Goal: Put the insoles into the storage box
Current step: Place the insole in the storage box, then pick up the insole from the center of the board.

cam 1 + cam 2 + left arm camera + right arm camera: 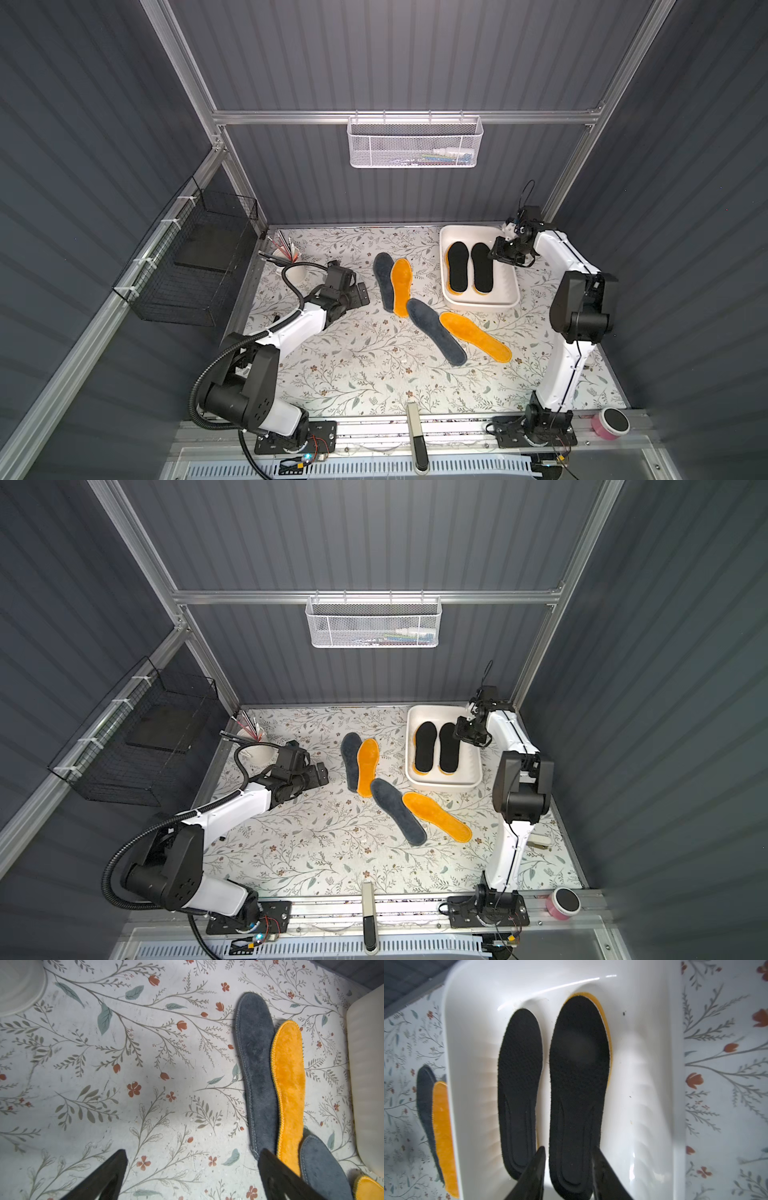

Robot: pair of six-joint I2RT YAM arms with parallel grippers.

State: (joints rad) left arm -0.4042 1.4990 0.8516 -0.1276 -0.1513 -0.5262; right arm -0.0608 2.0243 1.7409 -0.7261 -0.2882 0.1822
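**Task status.** The storage box stood at the far right of the worktop. Two black insoles lay flat and side by side inside it. Orange edging showed from under them, which suggests that an orange insole lay beneath each black one. On that reading, four of the eight insoles were stowed.

**Items outstanding.** Four insoles lay on the worktop, outside the box:
- The far grey insole and the far orange insole lay side by side and touching, left of the box.
- The near grey insole overlapped the heel end of the far orange one.
- The near orange insole lay against the near grey insole, in front of the box.

**Gripper state.**
- The right gripper hung over the box above the heel of one black insole. Its jaws were partly apart and held nothing. The insole below lay flat on the stack, so this placement is judged complete.
- The left gripper was spread fully wide and empty. It was low over the worktop, near the heel of the far grey insole.
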